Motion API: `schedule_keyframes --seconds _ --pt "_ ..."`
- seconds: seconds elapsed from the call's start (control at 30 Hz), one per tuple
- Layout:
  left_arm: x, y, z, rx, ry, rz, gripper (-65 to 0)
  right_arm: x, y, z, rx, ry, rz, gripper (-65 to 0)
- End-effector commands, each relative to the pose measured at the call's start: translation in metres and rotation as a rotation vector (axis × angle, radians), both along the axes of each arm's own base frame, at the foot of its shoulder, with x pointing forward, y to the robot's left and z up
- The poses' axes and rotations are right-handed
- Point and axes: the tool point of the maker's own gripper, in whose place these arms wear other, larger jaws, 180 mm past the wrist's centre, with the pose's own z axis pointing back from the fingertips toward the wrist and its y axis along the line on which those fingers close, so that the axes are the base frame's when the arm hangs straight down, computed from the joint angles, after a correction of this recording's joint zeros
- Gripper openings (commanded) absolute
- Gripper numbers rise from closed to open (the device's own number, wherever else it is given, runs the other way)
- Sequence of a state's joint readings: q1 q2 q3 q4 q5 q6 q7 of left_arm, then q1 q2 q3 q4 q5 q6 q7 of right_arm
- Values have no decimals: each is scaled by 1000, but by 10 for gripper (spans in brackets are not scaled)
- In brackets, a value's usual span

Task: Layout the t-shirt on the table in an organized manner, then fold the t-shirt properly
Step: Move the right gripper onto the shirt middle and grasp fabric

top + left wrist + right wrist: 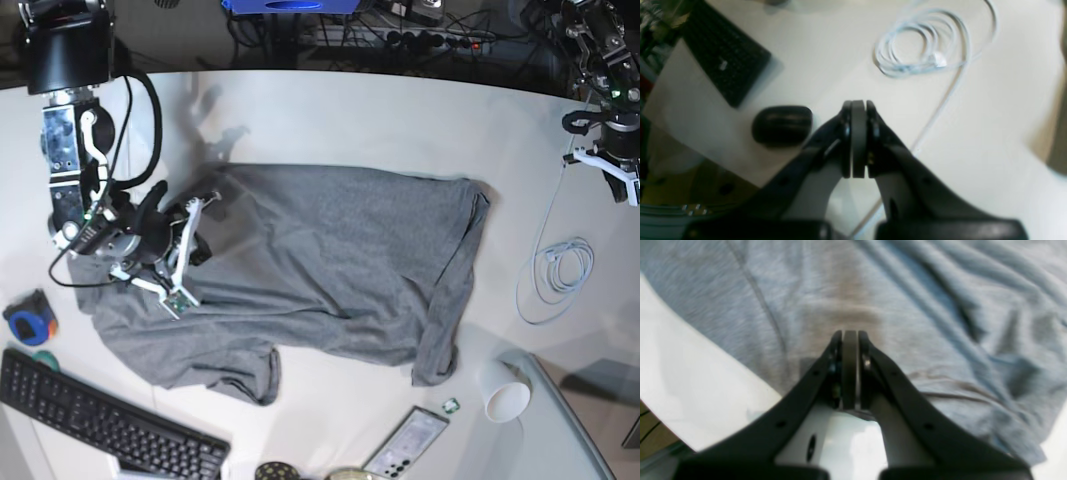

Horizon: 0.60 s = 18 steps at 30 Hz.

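T-shirt [320,270]: rumpled, hem bunched at 3 o'clock; flatten before folding. Right gripper [850,336]: clenched, empty, over the cloth. Left gripper [858,106]: clenched, empty, over the bare table [990,133].

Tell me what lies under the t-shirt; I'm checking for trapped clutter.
The white table and several loose objects show around the t-shirt. The cloth lies fairly flat, but anything beneath it is covered and cannot be seen.

T-shirt [320,270] on table [330,110], keyboard [100,420] in front.
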<state>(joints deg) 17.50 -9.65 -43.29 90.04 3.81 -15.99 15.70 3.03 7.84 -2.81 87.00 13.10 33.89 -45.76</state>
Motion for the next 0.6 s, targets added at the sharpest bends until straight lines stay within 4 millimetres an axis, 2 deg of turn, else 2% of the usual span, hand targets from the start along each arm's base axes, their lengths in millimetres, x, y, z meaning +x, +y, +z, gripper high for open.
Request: schedule_keyframes --seconds 0.0,0.3,0.4,0.57 --pt "2 7 15 27 -39 -2 -650 15 8 18 26 -62 14 -636" --pt "-52 28 -25 -74 54 87 -650 25 83 25 75 -60 174 -632" --pt "-63 37 -26 -75 58 122 -650 30 104 24 96 -41 199 -630" --pt "-75 49 -21 -61 53 161 -650 26 144 23 127 -10 265 -629"
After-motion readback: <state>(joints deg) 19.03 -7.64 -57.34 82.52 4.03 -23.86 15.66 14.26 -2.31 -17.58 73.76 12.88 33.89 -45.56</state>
